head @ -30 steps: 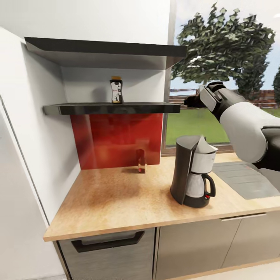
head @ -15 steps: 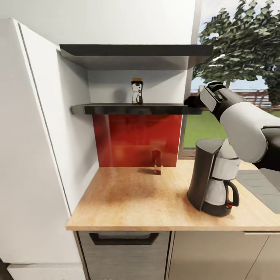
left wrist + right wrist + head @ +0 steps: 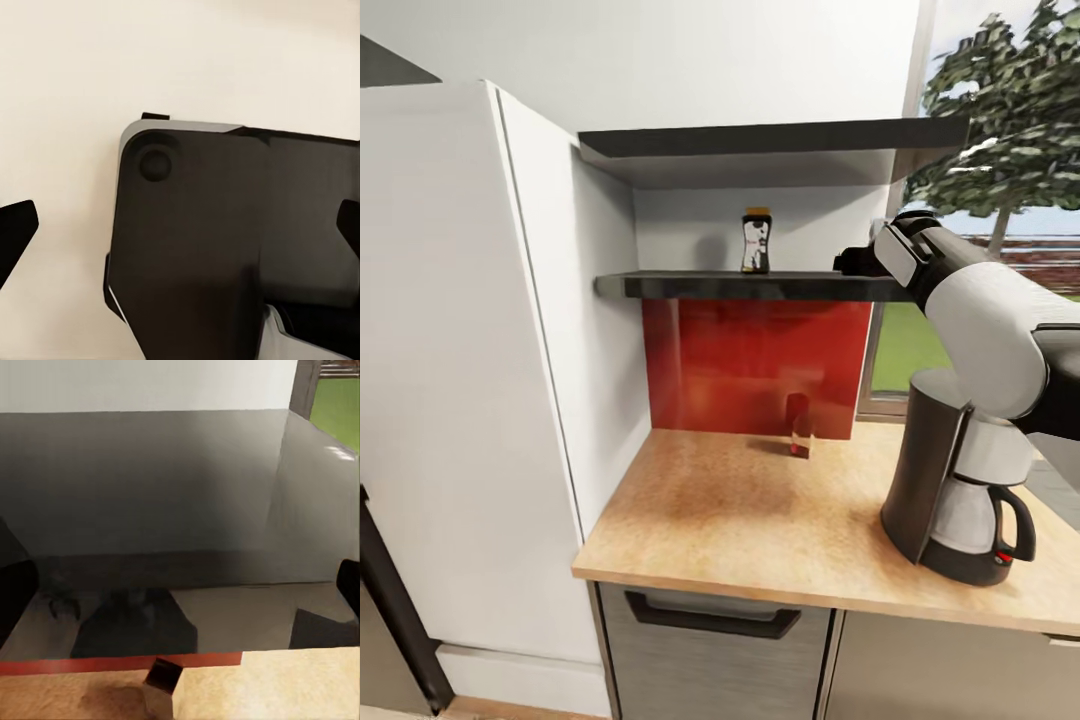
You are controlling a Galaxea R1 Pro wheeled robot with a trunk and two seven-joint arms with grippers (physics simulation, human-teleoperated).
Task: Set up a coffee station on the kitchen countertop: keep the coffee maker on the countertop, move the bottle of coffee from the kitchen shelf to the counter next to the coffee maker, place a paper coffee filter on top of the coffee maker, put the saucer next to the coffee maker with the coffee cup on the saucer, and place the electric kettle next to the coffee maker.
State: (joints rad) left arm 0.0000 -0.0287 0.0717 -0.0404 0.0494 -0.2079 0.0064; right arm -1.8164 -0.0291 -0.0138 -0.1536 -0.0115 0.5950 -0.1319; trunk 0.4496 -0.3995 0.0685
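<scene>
The bottle of coffee (image 3: 756, 241) stands upright on the black kitchen shelf (image 3: 690, 286), near its middle. Below it, the coffee maker (image 3: 956, 484) sits at the right of the wood-look kitchen countertop (image 3: 740, 520). My right arm reaches over the coffee maker, hiding its top and the paper coffee filter. My right gripper (image 3: 855, 262) is at the shelf's right end, well right of the bottle. In the right wrist view the right gripper (image 3: 180, 589) is open, facing the glossy dark shelf (image 3: 165, 502). My left gripper (image 3: 180, 225) is open over a dark robot part. Saucer, coffee cup and electric kettle are out of view.
A small glossy object (image 3: 798, 428) stands on the counter against the red backsplash (image 3: 760, 365). A tall white cabinet (image 3: 510, 350) walls the counter's left end. A second black shelf (image 3: 760, 140) hangs above. A window (image 3: 1010, 200) is at right; dark drawer fronts (image 3: 710, 650) are below.
The whole picture has shifted right, so the camera moved left: more white cabinet shows and the coffee maker nears the right edge. The bottle stays on the shelf.
</scene>
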